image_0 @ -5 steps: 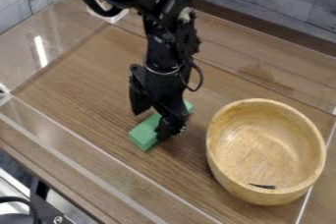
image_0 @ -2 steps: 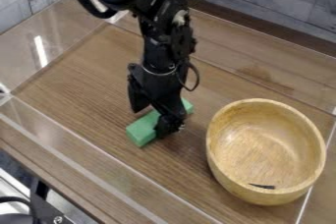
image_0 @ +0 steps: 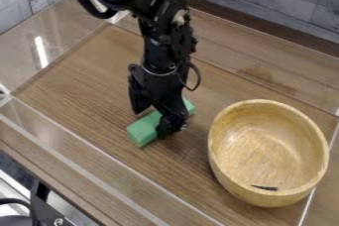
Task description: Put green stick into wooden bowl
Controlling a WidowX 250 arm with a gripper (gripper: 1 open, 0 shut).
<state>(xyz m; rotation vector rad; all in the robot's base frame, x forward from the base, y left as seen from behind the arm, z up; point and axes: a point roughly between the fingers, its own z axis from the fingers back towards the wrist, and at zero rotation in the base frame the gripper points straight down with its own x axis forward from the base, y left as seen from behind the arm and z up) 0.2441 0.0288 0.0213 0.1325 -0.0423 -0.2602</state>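
The green stick [image_0: 146,133] lies flat on the wooden table, its near end showing and its far end poking out by the arm. My black gripper [image_0: 157,119] points straight down over its middle, open, with one finger on each side of the block and nothing lifted. The wooden bowl [image_0: 271,151] stands to the right of the gripper, empty except for a small dark mark near its front wall. The middle of the stick is hidden behind the fingers [image_0: 172,123].
A clear plastic wall [image_0: 79,141] runs along the table's front and left sides. A grey plank wall stands behind the table. The black arm [image_0: 149,12] reaches in from the upper left.
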